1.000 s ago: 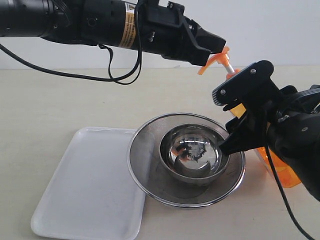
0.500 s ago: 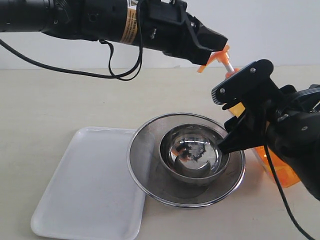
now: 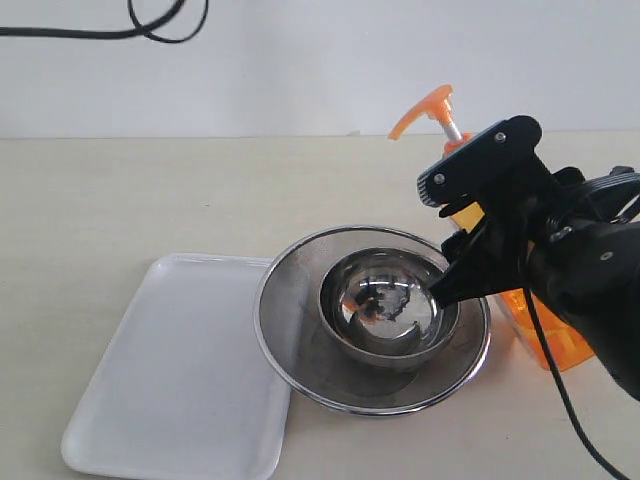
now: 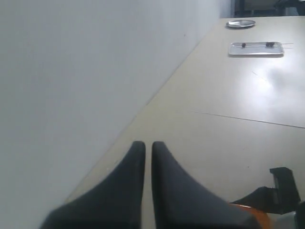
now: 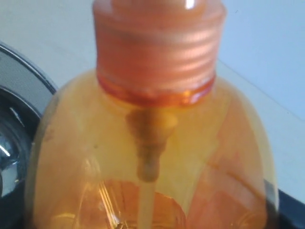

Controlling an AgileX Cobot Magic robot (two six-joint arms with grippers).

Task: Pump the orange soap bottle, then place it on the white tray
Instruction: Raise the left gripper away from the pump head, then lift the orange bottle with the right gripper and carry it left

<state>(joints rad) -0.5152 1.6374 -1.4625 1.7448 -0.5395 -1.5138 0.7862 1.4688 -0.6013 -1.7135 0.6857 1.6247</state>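
The orange soap bottle [image 3: 543,338] stands tilted just right of the strainer, its orange pump head [image 3: 425,105] raised on the white stem. My right gripper [image 3: 455,235] is shut on the bottle's body, a black finger on each side of it. In the right wrist view the bottle [image 5: 152,143] fills the picture and hides all but the edges of the fingers. The white tray [image 3: 180,370] lies flat at the front left, touching the strainer's rim. My left gripper [image 4: 148,145] is out of the exterior view; in its wrist view it is shut, holds nothing, and faces the wall and table.
A round steel mesh strainer [image 3: 285,305] holds a steel bowl [image 3: 390,305] between the tray and the bottle. A black cable [image 3: 165,20] hangs at the top left. Far along the table in the left wrist view lie another tray [image 4: 256,47] and a small plate [image 4: 240,23].
The left arm, which was pressing on the pump head, has lifted away out of the exterior view. The pump head has sprung up. The right gripper still holds the bottle.
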